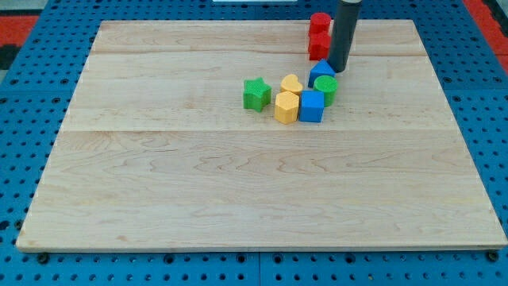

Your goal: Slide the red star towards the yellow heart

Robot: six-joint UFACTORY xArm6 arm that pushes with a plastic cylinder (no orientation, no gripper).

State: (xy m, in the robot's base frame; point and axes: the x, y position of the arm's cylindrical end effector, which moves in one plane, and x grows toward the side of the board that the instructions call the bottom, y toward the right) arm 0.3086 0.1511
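Two red blocks stand stacked in the view near the board's top edge: the upper one (320, 22) looks round, and the lower one (319, 46) looks like the red star, though its shape is not clear. The yellow heart (292, 83) lies below and left of them in a tight cluster. My dark rod comes down just right of the red blocks. My tip (340, 70) rests on the board to the right of a blue block (321, 70), below and right of the red star, close to both.
The cluster also holds a green round block (325, 86), a blue cube (311, 106) and a yellow hexagon (286, 107). A green star (256, 94) sits just left of it. The wooden board (159, 199) lies on a blue pegboard.
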